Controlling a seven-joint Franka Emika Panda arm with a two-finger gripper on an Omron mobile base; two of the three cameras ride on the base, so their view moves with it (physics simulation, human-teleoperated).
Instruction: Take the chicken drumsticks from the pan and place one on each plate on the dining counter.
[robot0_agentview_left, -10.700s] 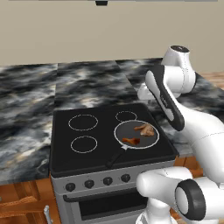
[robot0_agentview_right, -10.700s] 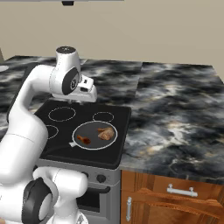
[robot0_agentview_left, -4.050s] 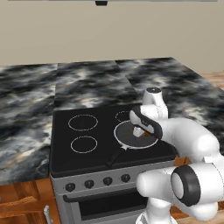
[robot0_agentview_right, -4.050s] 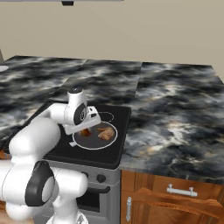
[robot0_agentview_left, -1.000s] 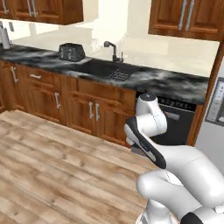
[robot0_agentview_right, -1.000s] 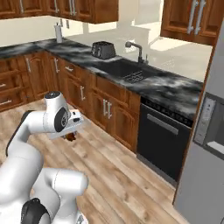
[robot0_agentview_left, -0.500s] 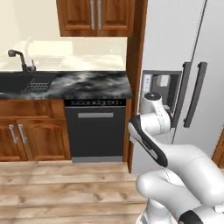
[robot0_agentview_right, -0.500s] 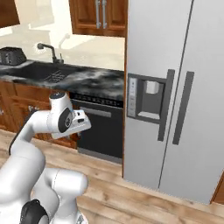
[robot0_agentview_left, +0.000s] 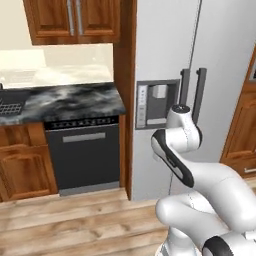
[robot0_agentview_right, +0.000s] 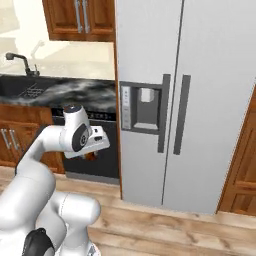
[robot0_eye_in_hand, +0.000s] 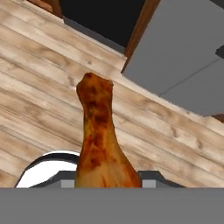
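Observation:
My gripper (robot0_eye_in_hand: 107, 181) is shut on one chicken drumstick (robot0_eye_in_hand: 98, 140), a golden-brown tapered piece that points away from the hand over the wood floor. In the right base view the gripper (robot0_agentview_right: 95, 153) hangs in front of the dishwasher, with a bit of the drumstick (robot0_agentview_right: 91, 157) showing brown under the hand. In the left base view my own white arm (robot0_agentview_left: 175, 145) stands before the fridge and covers the hand. The pan, the plates and the dining counter are out of view.
A tall grey fridge (robot0_agentview_right: 200, 100) with a dispenser stands straight ahead. Left of it is a black dishwasher (robot0_agentview_left: 85, 155) under a dark marble worktop (robot0_agentview_left: 65, 100) with a sink. Wood cabinets (robot0_agentview_left: 75, 20) hang above. Plank floor (robot0_eye_in_hand: 39, 87) lies below the hand.
The whole picture has swung: the base has turned from the sink counter toward the fridge. The drumstick has stayed in the gripper, and the arm keeps its pose.

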